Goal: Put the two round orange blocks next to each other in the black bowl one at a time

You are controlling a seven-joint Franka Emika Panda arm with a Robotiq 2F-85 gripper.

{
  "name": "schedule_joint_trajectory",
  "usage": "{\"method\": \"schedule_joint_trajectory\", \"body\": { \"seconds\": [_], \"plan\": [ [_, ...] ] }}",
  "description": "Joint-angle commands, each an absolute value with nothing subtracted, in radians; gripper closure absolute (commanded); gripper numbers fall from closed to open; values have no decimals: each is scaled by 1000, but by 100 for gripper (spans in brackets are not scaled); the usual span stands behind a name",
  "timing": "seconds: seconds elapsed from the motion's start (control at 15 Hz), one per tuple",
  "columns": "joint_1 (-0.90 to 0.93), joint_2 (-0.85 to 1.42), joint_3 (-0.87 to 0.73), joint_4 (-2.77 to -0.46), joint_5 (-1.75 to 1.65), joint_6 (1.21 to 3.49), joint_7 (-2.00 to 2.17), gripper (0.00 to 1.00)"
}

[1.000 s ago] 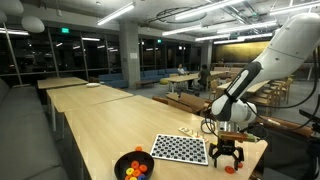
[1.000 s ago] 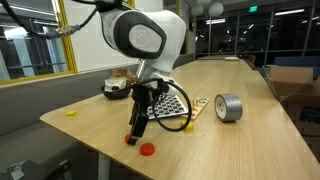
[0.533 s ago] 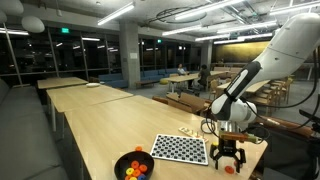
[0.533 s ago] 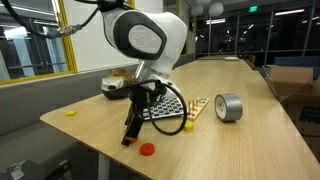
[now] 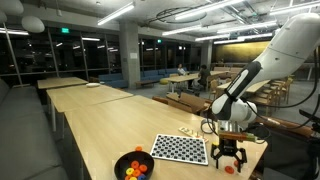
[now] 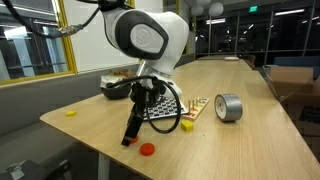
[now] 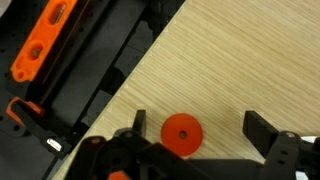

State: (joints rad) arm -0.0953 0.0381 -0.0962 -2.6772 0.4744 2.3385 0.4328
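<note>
An open-plan office common area — long wooden tables [image 5: 100,125], ceiling strip lights [image 5: 116,12], dark glass walls [image 5: 25,55].

Reaches in with a white arm [image 5: 290,45] from the upper right in an exterior view, bends at the elbow and drops through dark joints to the wrist [image 5: 232,128]. Carries a black gripper [image 5: 229,165] at the end, pointed downward with fingertips low. Shows the same arm [image 6: 150,38] as a large rounded white housing in an exterior view, with the gripper [image 6: 127,141] slanting down and to the left. Holds the jaws spread wide. Confirmed in the wrist view: dark fingers [image 7: 262,128] set well apart.
</note>
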Motion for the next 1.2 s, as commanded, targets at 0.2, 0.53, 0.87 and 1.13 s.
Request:
{"method": "schedule_joint_trajectory", "body": {
  "seconds": [0.2, 0.53, 0.87, 1.13],
  "plan": [
    [-99, 43, -109, -2663, 420, 2335, 522, 0],
    [-97, 58, -108, -2657, 431, 2363, 504, 0],
    [-97, 88, -105, -2643, 455, 2376, 475, 0],
    [-95, 90, -104, -2643, 456, 2380, 471, 0]
  ]
}}
